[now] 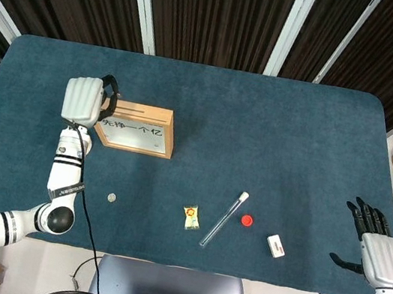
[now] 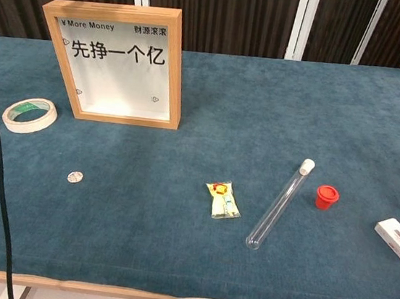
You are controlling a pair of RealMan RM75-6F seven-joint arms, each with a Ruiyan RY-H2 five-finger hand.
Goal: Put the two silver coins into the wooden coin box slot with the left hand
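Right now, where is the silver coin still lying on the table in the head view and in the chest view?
Head view: silver coin lies lower left, nearer the front edge than the wooden coin box.
Chest view: silver coin lies left of centre, in front of the tape roll.
Shared landmark: the wooden coin box.

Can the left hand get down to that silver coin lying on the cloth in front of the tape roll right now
Probably yes. The left hand is raised by the wooden coin box's left end, and the silver coin lies alone on open cloth nearer the robot, with nothing over it or close beside it.
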